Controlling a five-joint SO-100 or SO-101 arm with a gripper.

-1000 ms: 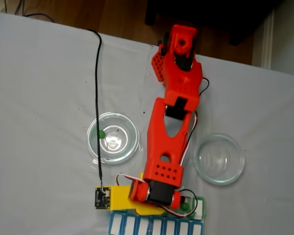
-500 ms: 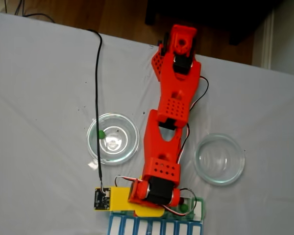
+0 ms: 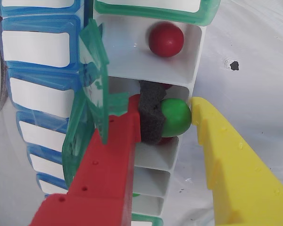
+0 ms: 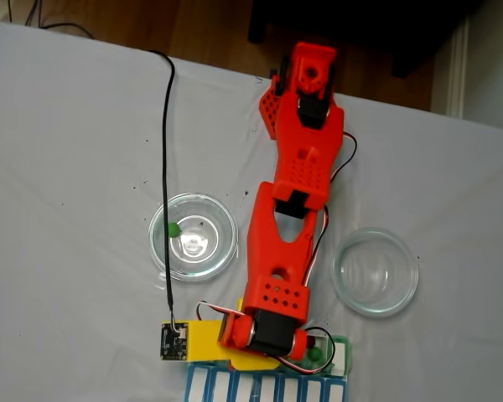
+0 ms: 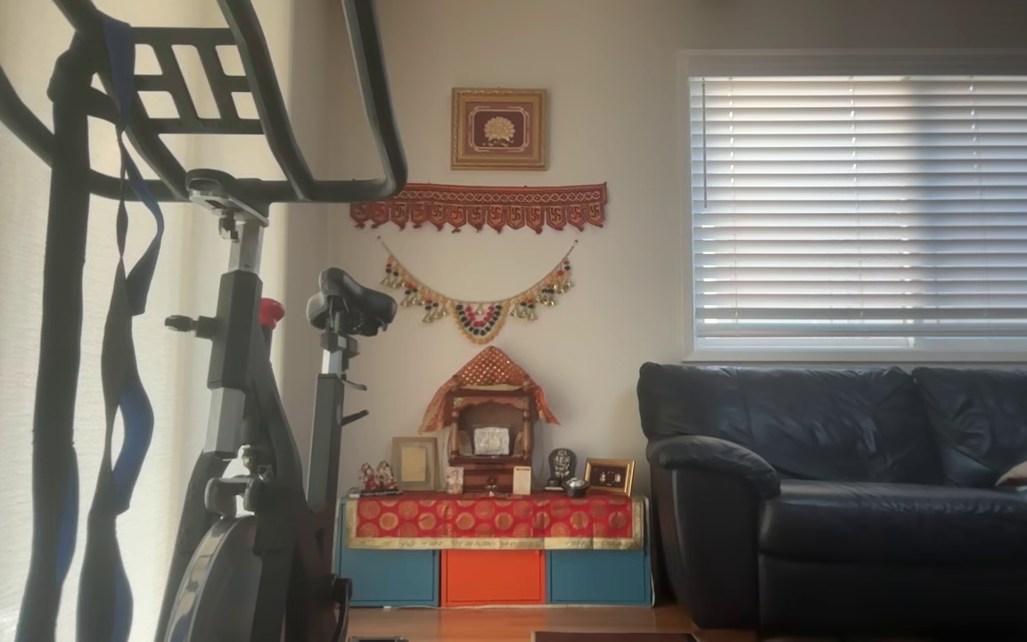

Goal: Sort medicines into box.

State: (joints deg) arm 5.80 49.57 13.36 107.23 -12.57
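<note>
**A:** What is the gripper (image 3: 175,123) holding?

**B:** A glossy green pill (image 3: 175,117), round like a bead, pinched between the red finger's black foam pad (image 3: 151,117) and the yellow finger (image 3: 226,160), jaws narrowly parted.

**A:** Where?

**B:** Over an open white compartment of the pill organizer (image 3: 191,56). A red pill (image 3: 166,39) sits in the next compartment, green lids (image 3: 92,99) raised.

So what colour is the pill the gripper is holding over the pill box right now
Green: the pill pinched in the gripper shows best in the wrist view.
</note>
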